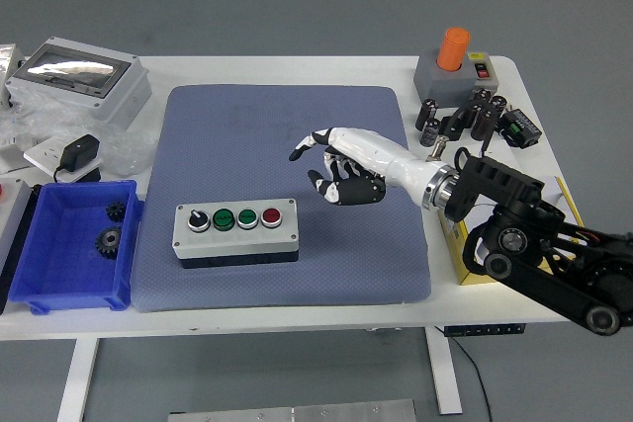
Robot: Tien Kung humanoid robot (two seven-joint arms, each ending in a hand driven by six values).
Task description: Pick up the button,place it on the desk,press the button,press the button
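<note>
Head view: blue bin [69, 207] at left; button box [235, 232] sits flat on the blue mat [287, 126], near centre. Right hand [341, 167] hovers just beyond it, index extended, other fingers curled, gripping nothing. Judged: button already pressed; the hand is lifting away from the box. No legible writing.

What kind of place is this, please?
Probably a robotics or electronics lab bench: a button control box on a blue mat, a blue parts bin holding gears, and loose capacitors on the white table.
</note>
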